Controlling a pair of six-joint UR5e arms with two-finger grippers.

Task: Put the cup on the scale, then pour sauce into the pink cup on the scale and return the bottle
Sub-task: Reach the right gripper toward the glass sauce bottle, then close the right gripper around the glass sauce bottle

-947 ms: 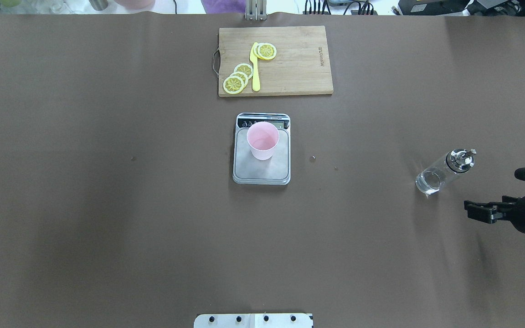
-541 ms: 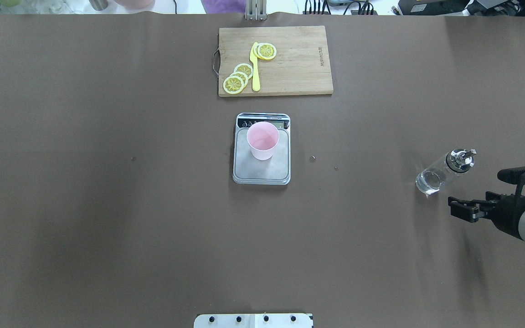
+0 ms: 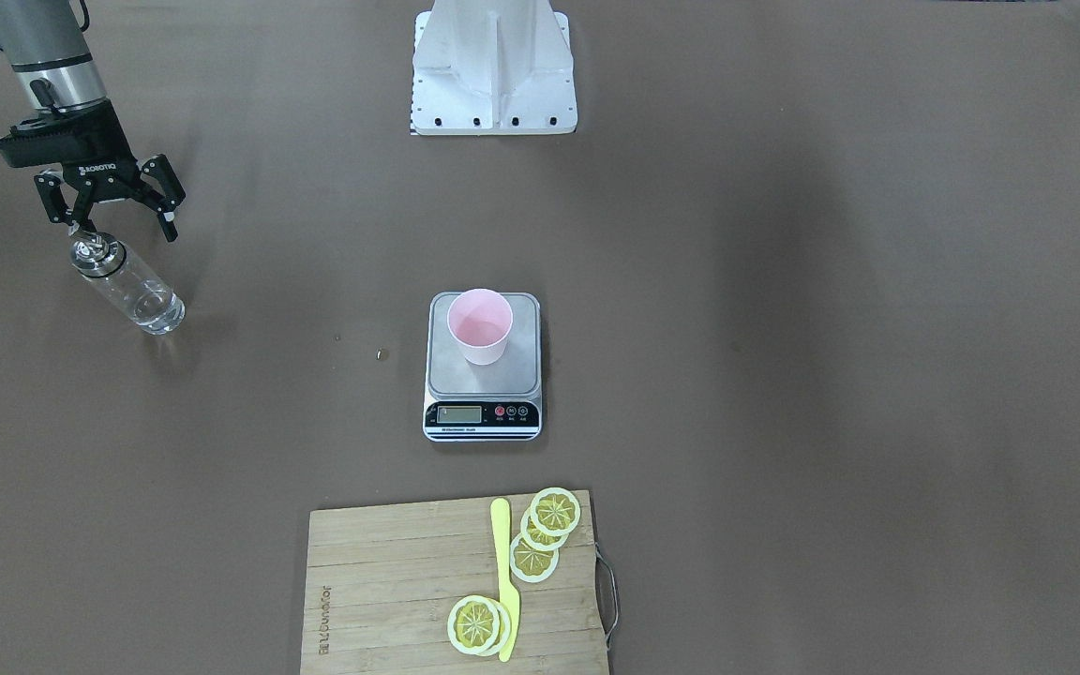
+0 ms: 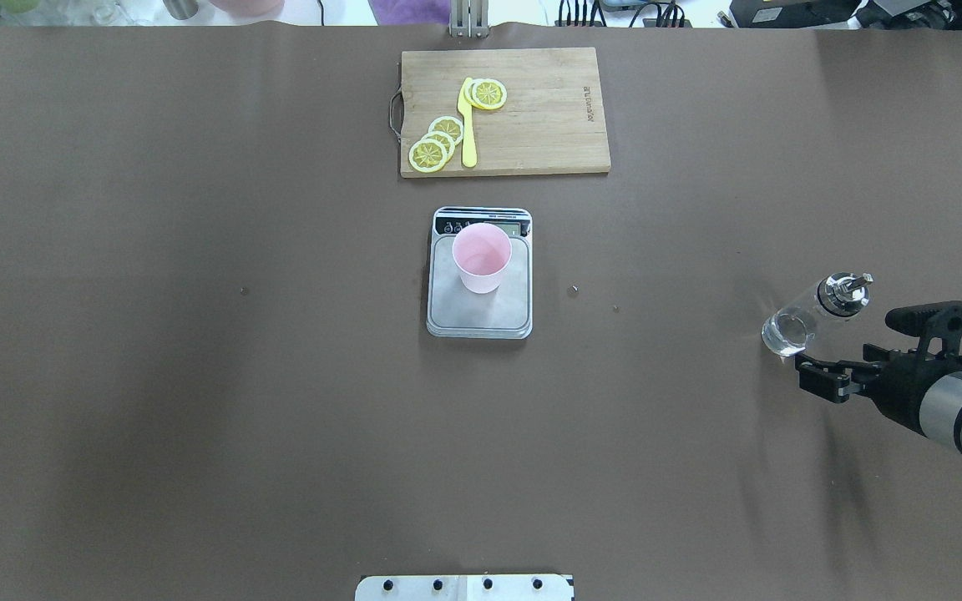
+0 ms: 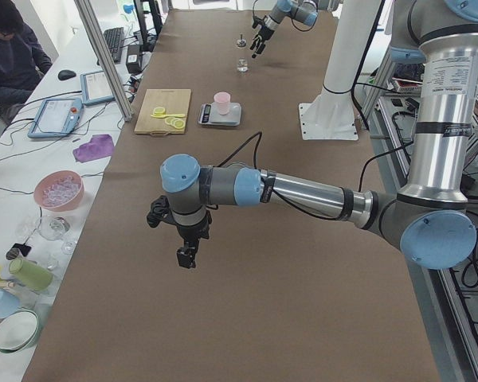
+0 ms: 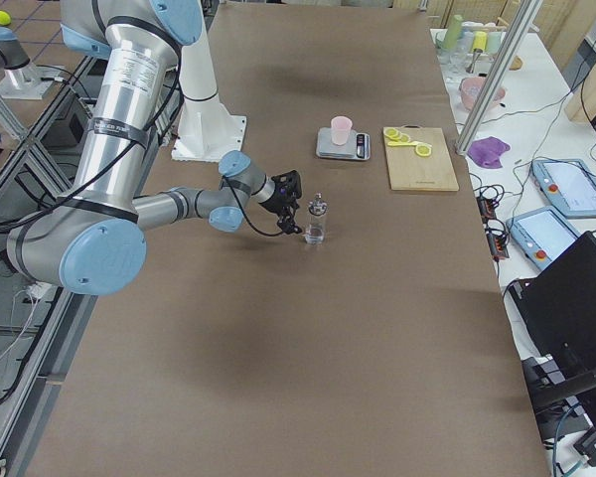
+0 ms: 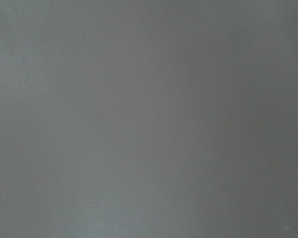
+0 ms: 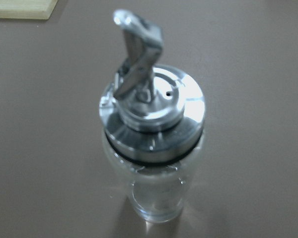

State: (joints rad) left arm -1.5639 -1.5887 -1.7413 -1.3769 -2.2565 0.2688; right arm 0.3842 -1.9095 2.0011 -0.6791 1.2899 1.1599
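The pink cup (image 4: pixel 481 255) stands upright on the scale (image 4: pixel 489 319) at the table's middle, also seen as the cup (image 3: pixel 479 323) on the scale (image 3: pixel 523 375). The clear glass bottle (image 4: pixel 815 310) with a metal spout stands at the right, with clear sauce (image 4: pixel 784 332) low inside. My right gripper (image 4: pixel 848 344) is open just beside the bottle, its fingers spread near the collar, touching nothing. The right wrist view looks down on the bottle (image 8: pixel 154 148). My left gripper (image 5: pixel 183 247) hangs over bare table far away; I cannot tell its state.
A wooden cutting board (image 4: pixel 548 108) with lemon slices (image 4: pixel 435 142) and a yellow knife (image 4: pixel 468 125) lies beyond the scale. The foot of a white stand (image 3: pixel 493 66) sits at the near edge. A person (image 5: pixel 8 56) sits beside the table's far side.
My right gripper has moved left toward the bottle, staying open. The bottle, cup and scale have not moved.
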